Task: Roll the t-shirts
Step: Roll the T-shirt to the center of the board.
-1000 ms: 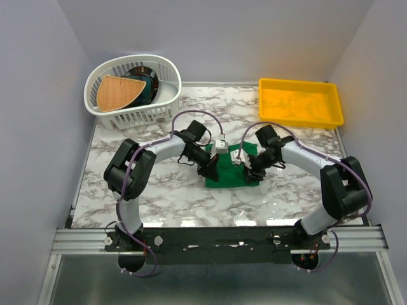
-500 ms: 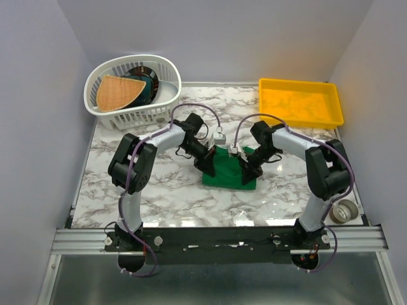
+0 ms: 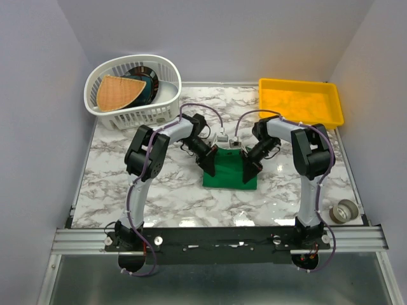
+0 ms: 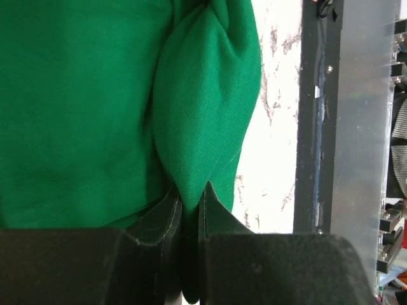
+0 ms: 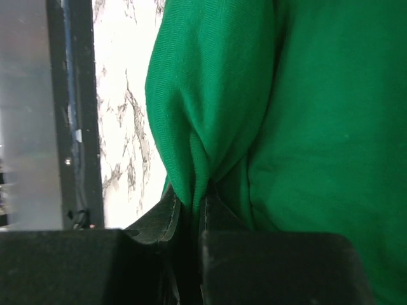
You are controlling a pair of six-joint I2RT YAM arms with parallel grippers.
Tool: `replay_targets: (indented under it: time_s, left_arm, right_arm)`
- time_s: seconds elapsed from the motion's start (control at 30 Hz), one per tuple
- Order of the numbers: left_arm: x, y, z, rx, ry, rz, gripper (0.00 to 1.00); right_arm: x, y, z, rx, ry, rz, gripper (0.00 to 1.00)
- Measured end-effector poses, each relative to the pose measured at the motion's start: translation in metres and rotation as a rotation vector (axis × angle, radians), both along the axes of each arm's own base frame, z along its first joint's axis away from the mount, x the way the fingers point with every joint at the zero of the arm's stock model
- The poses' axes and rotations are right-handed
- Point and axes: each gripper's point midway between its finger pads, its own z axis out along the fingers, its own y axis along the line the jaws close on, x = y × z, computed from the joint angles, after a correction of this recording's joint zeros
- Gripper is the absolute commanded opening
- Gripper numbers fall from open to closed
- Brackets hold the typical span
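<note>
The green t-shirt [image 3: 229, 173] lies folded into a small rectangle on the marble table [image 3: 159, 190], between the two arms. My left gripper [image 3: 208, 166] is shut on a bunched fold at the shirt's left near edge, and the pinched fabric [image 4: 203, 121] bulges out from between the black fingers [image 4: 166, 213]. My right gripper [image 3: 248, 168] is shut on the matching fold at the right near edge, where the cloth [image 5: 210, 108] gathers between its fingers [image 5: 166, 219]. Both grippers sit low over the shirt, pointing toward the near edge.
A white laundry basket [image 3: 130, 114] holding an orange cloth and a dark item stands at the back left. A yellow tray [image 3: 299, 101] is at the back right. A roll of tape [image 3: 344, 211] lies near the front right corner. The metal rail [image 3: 216, 238] runs along the near edge.
Both grippers barely moved, and the arms folded in. The right gripper closed on the fabric. The shirt looks about as compact as before.
</note>
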Motion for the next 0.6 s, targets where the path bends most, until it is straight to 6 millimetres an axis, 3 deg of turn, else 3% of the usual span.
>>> replay_targets:
  time_s: [0.17,0.3,0.4,0.53,0.6]
  left_arm:
    - [0.009,0.000,-0.006,0.034,-0.002,0.003,0.10]
    - [0.012,0.004,-0.012,0.082,-0.013,0.017,0.38]
    - [0.012,0.014,-0.016,0.120,-0.061,0.053,0.48]
    - [0.022,0.034,-0.004,0.175,-0.184,0.125,0.53]
    - [0.036,0.045,0.016,0.192,-0.292,0.178,0.56]
  right_arm:
    - [0.007,0.000,-0.002,-0.047,0.113,-0.053,0.10]
    - [0.014,0.003,-0.004,-0.109,0.229,-0.121,0.11]
    - [0.017,0.005,-0.007,-0.153,0.331,-0.176,0.11]
    - [0.017,0.004,-0.005,-0.201,0.392,-0.223,0.12]
    - [0.018,0.003,-0.005,-0.229,0.404,-0.242,0.13]
